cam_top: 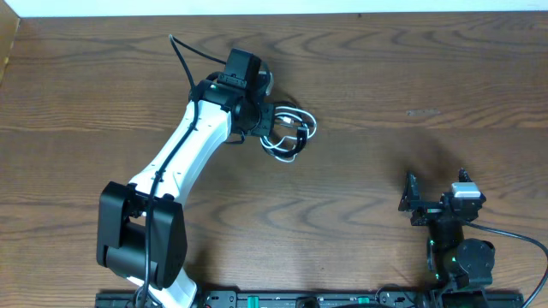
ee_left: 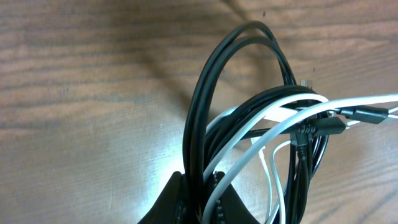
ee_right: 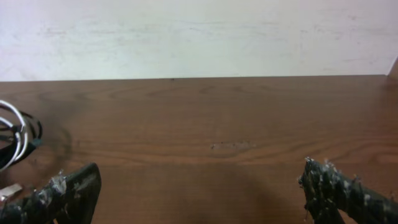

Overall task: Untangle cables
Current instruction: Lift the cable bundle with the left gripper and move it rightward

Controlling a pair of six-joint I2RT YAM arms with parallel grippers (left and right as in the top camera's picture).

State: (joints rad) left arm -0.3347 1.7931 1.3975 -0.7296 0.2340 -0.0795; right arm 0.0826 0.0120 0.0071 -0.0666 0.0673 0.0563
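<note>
Your left gripper (ee_left: 198, 190) is clamped shut on the thin black cable (ee_left: 205, 81), with its loops running up from between the fingers. The thin white cable (ee_left: 249, 127) is threaded through those same black loops, so the two make one tangled bundle held up above the brown wooden table (ee_left: 74, 93), up in the far middle, right at the left arm's tip. A couple of plug ends poke out sideways. Your right gripper (ee_right: 199, 177) is wide open with nothing in it, near the front right, well apart from the bundle.
</note>
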